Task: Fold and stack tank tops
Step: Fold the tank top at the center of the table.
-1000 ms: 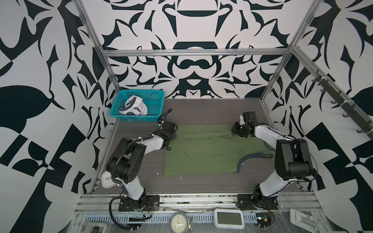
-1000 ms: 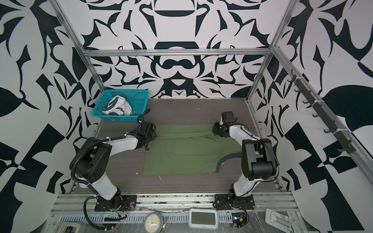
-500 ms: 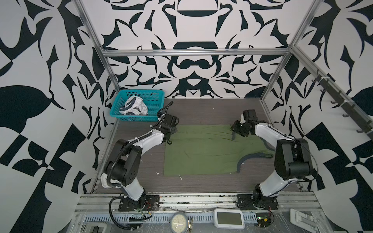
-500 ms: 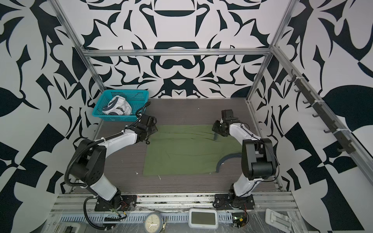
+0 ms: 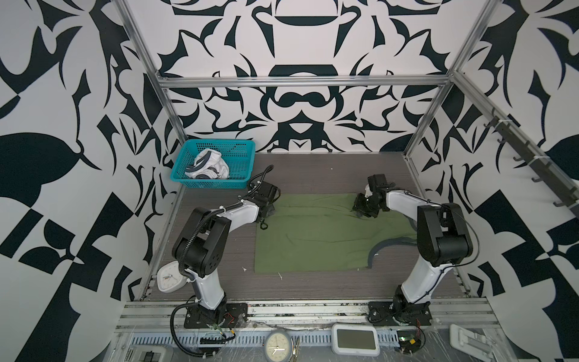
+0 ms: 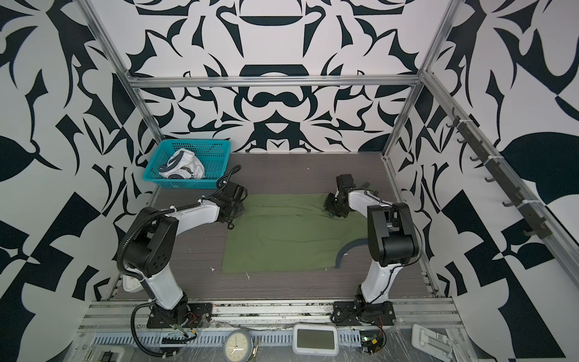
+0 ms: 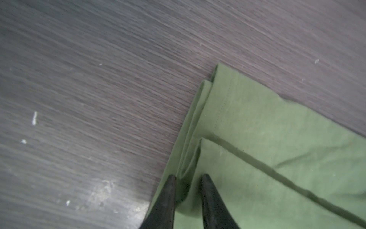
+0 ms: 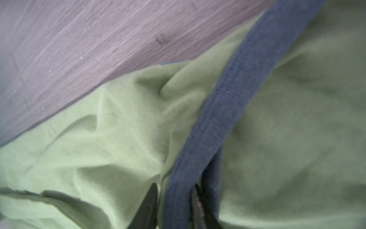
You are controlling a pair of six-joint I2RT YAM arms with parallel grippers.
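Your left gripper point(image 7: 188, 178) has its jaws drawn close, with the doubled hem corner of the olive tank top point(image 5: 316, 238) between them but not yet pinched. Your right gripper point(image 8: 173, 190) is likewise nearly closed, with the blue trim point(image 8: 227, 95) between its jaws but not yet clamped, though you cannot tell whether that band is strap or armhole. Both grippers sit along the shirt's far edge, and the shirt lies spread on the table point(image 5: 313, 175) between the arms. For a clean fold, I judge you should make sure the left pinch holds every hem layer. Then raise both ends together just clear of the table and bring them toward the near edge at one pace, so the crease runs straight. The cloth puckers around the right gripper, so draw it gently taut first. The white tank top point(image 5: 208, 164) lies crumpled in the teal basket point(image 5: 213, 184), at the far left corner.
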